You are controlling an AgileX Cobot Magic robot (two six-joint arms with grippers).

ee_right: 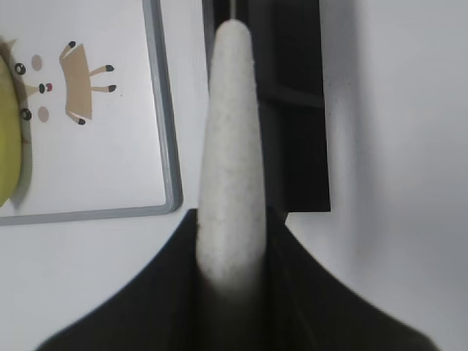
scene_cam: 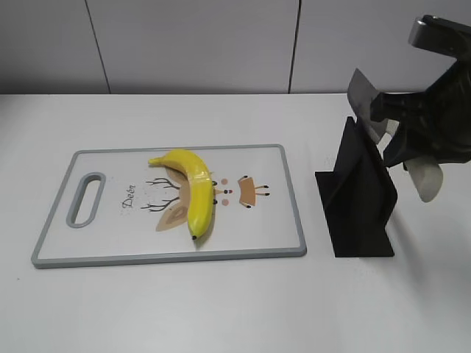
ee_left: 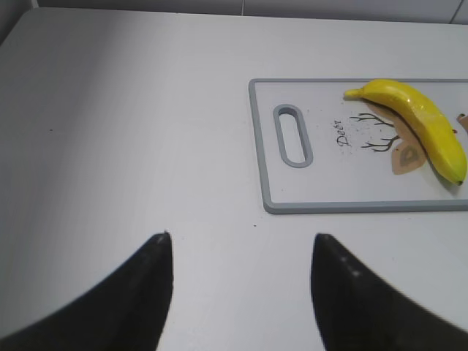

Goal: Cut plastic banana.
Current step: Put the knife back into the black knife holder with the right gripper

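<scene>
A yellow plastic banana (scene_cam: 195, 193) lies across the middle of a white cutting board (scene_cam: 272, 213) with a grey rim. My right gripper (scene_cam: 412, 136) is shut on a knife, above and to the right of a black knife stand (scene_cam: 357, 202). The grey blade (scene_cam: 362, 99) points up and left, and the white handle (scene_cam: 425, 180) hangs below the jaws. In the right wrist view the handle (ee_right: 230, 146) fills the space between the jaws (ee_right: 232, 216). My left gripper (ee_left: 240, 238) is open and empty over bare table, left of the board (ee_left: 322, 183) and banana (ee_left: 424, 124).
The black stand (ee_right: 296, 110) sits just right of the board's right edge (ee_right: 164, 146). The board has a handle slot (scene_cam: 87, 198) at its left end. A grey panelled wall (scene_cam: 191, 44) runs behind the white table.
</scene>
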